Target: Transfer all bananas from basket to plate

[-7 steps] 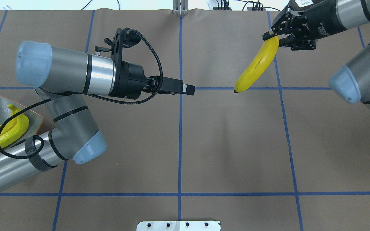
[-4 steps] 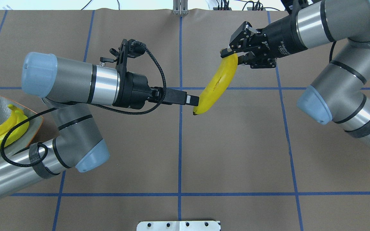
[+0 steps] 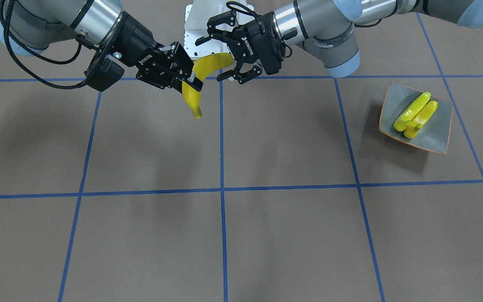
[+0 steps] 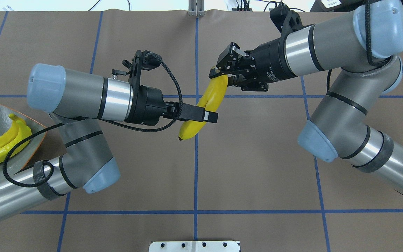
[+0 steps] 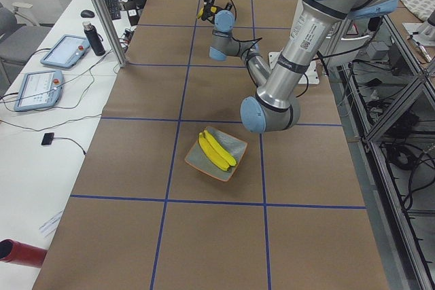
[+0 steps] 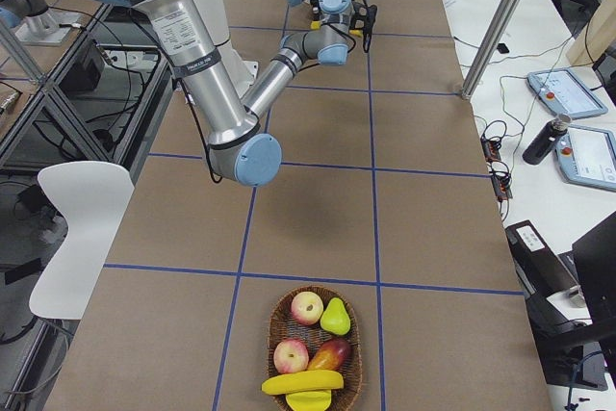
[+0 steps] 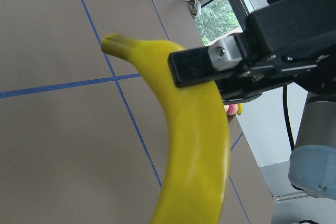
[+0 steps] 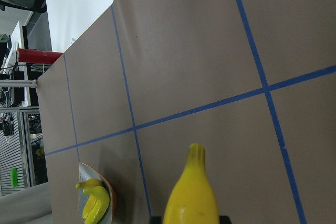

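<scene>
The big grey right arm [image 4: 327,38] has swung in a long way over the last few seconds. It was out toward the table's far right corner, and now it meets the grey left arm [image 4: 79,94] over the middle of the table. The bright yellow, glossy toy banana [image 4: 210,96] it carries came along and hangs in the air between the two, clear of the surface. The black two-finger right tool [image 4: 218,73] is clamped on the banana near one end. The black left tool [image 3: 213,58] is spread wide, a finger on each side of the banana's other half, not squeezing yet. A moment back the banana's tip was only just at that tool's nose, so I'd call this a hand-over about to close. The right one shouldn't let go before the left bites.

Room-wise: white benches with tablets [image 5: 62,51] on the operators' side. The table [image 4: 257,168] is brown paper with a blue tape grid. The oval wicker basket [image 6: 359,353] at its right end has one more yellow banana [image 6: 300,383] plus other fruit. The square speckled grey plate with the thin orange rim [image 3: 436,134], near the left end, carries two bananas [image 3: 415,113] side by side. So two done, one in transit, one to go.
</scene>
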`<state>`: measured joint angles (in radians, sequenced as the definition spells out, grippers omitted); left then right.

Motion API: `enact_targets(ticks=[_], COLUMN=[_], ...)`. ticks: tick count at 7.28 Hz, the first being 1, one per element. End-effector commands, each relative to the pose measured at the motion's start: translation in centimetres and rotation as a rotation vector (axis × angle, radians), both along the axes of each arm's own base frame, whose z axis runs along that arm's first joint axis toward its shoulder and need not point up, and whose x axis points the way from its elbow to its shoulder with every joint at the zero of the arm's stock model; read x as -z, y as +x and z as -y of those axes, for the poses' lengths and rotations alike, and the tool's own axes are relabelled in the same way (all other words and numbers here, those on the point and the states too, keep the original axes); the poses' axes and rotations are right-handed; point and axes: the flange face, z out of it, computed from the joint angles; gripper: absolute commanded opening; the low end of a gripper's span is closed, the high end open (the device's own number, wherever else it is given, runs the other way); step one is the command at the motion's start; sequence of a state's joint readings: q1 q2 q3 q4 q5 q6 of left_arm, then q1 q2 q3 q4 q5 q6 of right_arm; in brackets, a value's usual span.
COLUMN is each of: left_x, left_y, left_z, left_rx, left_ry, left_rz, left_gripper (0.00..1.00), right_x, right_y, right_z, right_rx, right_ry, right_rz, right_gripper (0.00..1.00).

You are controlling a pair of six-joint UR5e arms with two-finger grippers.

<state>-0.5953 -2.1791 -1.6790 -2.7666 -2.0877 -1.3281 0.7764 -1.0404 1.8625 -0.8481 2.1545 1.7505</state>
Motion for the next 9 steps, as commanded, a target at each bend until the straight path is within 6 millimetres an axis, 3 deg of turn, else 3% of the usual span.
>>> enact_targets(ticks=[1, 2, 3, 5, 6, 7, 8, 9], left_x=[0.1, -0.1, -0.8, -2.5, -4.0, -7.1, -10.7, -14.7], left_y=[0.1, 0.0, -0.1, -0.2, -1.2, -2.8, -5.7, -9.6], left_z=[-0.4, -0.4, -0.5, -0.6, -1.1, -1.9, -3.2, -2.6], left_rx=[-0.006, -0.004, -0.006, -0.009, -0.007, -0.005, 0.012, 0.066], left_ry=[0.004, 0.012, 0.008, -0.010, -0.019, -0.041, -0.067, -0.095], left_rz=[-0.007, -0.015, -0.012, 0.011, 0.024, 0.060, 0.102, 0.158], left_gripper=[0.26, 0.00, 0.00, 0.00, 0.00, 0.00, 0.00, 0.00], right_x=[0.3, 0.4, 1.1, 1.4, 0.9, -1.5, -4.7, -7.1], right_y=[-0.1, -0.1, -0.1, 0.8, 2.8, 5.0, 7.3, 8.2], right_z=[-0.4, -0.5, -0.3, 0.2, 0.6, 2.2, 4.1, 5.4], right_rx=[0.004, 0.004, -0.020, -0.105, -0.131, -0.177, -0.223, -0.243], right_ry=[0.007, 0.011, 0.020, 0.041, 0.039, 0.008, -0.036, -0.045], right_rz=[0.006, 0.009, 0.018, 0.022, 0.016, -0.019, -0.102, -0.218], right_gripper=[0.00, 0.00, 0.99, 1.00, 1.00, 1.00, 1.00, 1.00])
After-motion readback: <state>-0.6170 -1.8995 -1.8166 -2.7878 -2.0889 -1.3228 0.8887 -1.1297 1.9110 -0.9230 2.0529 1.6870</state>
